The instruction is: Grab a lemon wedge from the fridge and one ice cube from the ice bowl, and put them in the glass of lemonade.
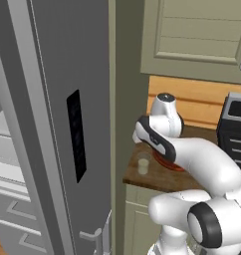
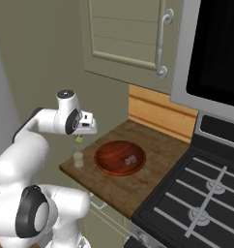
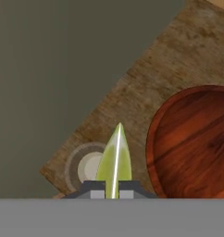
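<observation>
My gripper [image 3: 113,190] is shut on the lemon wedge [image 3: 115,157], a yellow-green sliver pointing away from the hand. It hangs above the wooden counter [image 2: 153,179], just beside and above the glass of lemonade [image 3: 88,169]. That small clear tumbler [image 2: 79,159] stands near the counter's left corner, and the wedge [image 2: 80,139] shows just over it under the hand. The reddish-brown ice bowl [image 2: 120,158] sits right of the glass with a pale ice cube [image 2: 131,159] inside. The grey fridge [image 1: 53,124] stands at the left with its door open.
A black stove [image 2: 206,193] adjoins the counter on the right. Beige upper cabinets [image 2: 128,38] hang over the counter. The fridge's open door [image 1: 67,149] with its dark panel stands close to the left of the arm.
</observation>
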